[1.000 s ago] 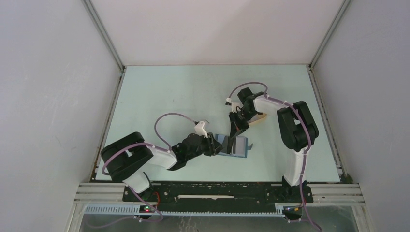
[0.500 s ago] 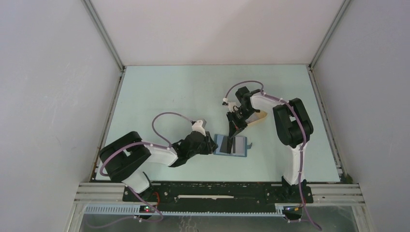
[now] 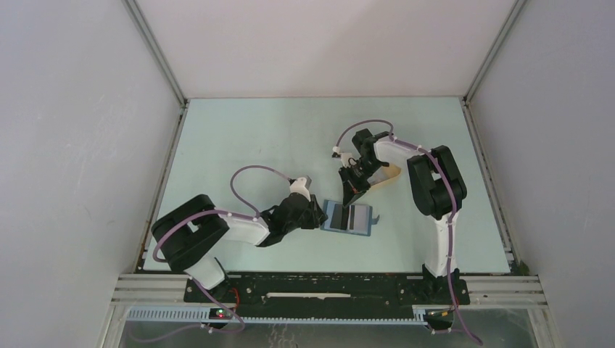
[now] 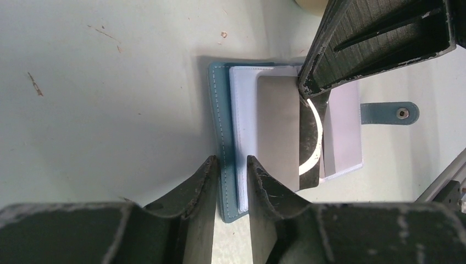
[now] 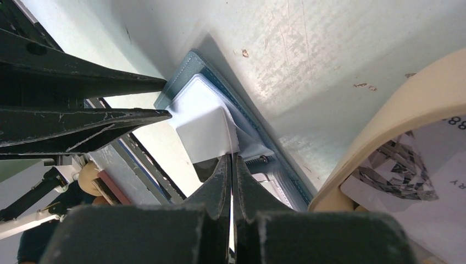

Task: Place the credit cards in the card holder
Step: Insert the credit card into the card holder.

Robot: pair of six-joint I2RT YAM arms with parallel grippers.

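Left wrist view shows the right gripper [image 4: 309,91] clamped on a dark credit card [image 4: 309,148], just below its tips, over the open card holder [image 4: 224,137]. The left gripper [image 4: 231,179] straddles the holder's edge; whether it pinches is unclear. Right wrist view adds a beige tray [image 5: 384,132] beside the fingers, with a second card [image 5: 406,176] inside.

Card holder [image 3: 349,217]: teal-blue, open flat on desk [image 3: 254,145], snap tab [image 4: 390,113] out to one side. Whitish-grey card [image 4: 277,126] lies on its light pockets; dark card [image 4: 309,151] w/ white arc tilted in beside it.
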